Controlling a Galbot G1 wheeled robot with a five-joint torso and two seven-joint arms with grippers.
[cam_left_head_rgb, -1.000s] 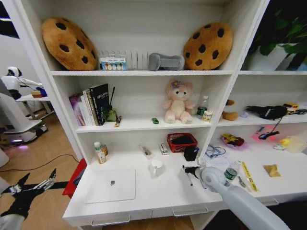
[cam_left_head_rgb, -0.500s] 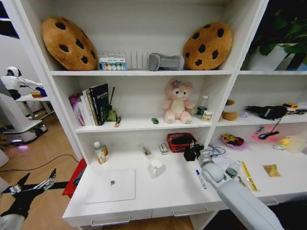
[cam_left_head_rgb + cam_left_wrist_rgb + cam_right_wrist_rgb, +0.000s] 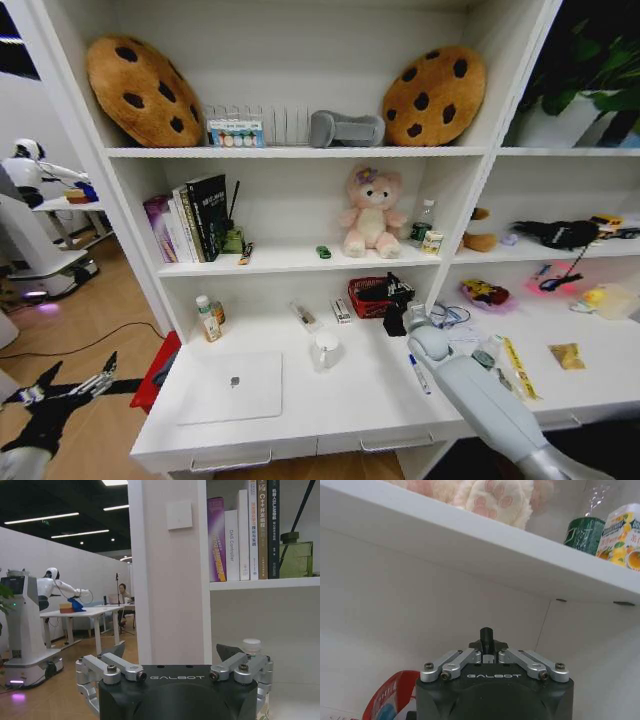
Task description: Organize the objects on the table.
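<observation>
Right gripper [image 3: 396, 296], at frame center, hangs over the red basket [image 3: 372, 307], fingers nearly together around a dark object [image 3: 486, 636]. A marker pen [image 3: 418, 373] and laptop [image 3: 232, 387] lie on the table [image 3: 345, 405]. Left gripper [image 3: 95, 383] waits lower left, fingers spread.

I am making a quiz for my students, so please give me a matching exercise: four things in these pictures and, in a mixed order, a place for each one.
Things:
1. silver laptop
2. marker pen
3. green toy car
4. left gripper

Places:
A. on a shelf, beside the pink plush bear
B. lying on the table, near the right arm
C. flat on the table's front left part
D. low, off the table's left end

Pairs: 1-C, 2-B, 3-A, 4-D
</observation>
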